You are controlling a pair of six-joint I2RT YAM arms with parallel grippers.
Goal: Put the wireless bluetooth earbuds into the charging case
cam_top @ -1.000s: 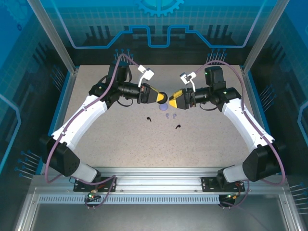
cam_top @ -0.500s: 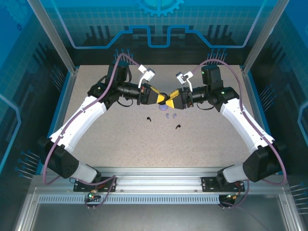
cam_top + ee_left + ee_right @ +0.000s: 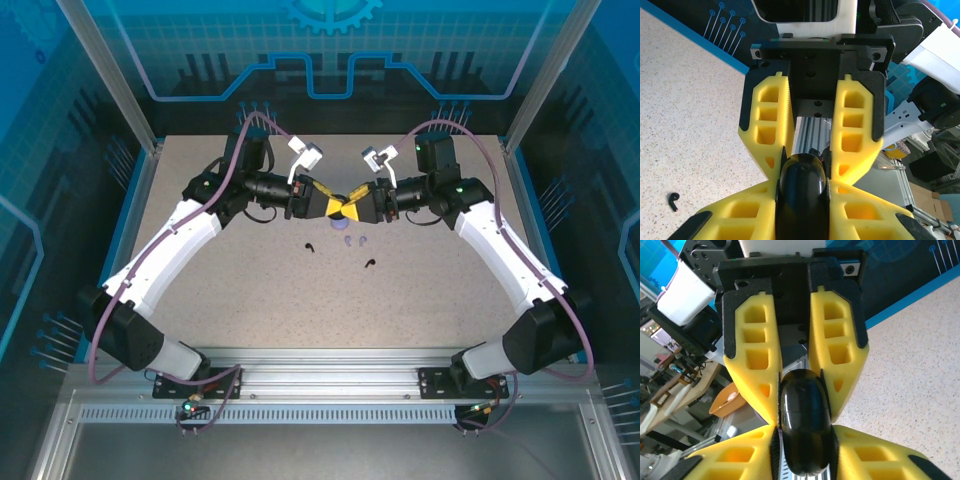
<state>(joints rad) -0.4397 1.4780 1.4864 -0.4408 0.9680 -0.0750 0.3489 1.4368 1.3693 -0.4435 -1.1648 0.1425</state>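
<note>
A glossy black round charging case (image 3: 346, 208) hangs above the table's middle, between my two grippers. My left gripper (image 3: 338, 207) is shut on the case (image 3: 802, 192) from the left. My right gripper (image 3: 354, 208) comes from the right, its yellow fingers (image 3: 860, 457) closing around the same case (image 3: 804, 427). In the left wrist view the right gripper's fingers (image 3: 855, 130) point down at the case. On the table below lie two black earbuds (image 3: 309, 246) (image 3: 370, 263) and two pale lilac ones (image 3: 348, 241) (image 3: 362, 240). One black earbud (image 3: 673, 200) lies off to the side in the left wrist view.
Something pale lilac and rounded (image 3: 343, 227) peeks out on the table just under the joined grippers. The speckled tabletop (image 3: 300, 300) has blue walls at the back and sides, and a metal rail (image 3: 330, 370) runs along the near edge.
My right gripper has moved left to the black case and is closing its fingers onto it. The left gripper has kept still, holding the case.
</note>
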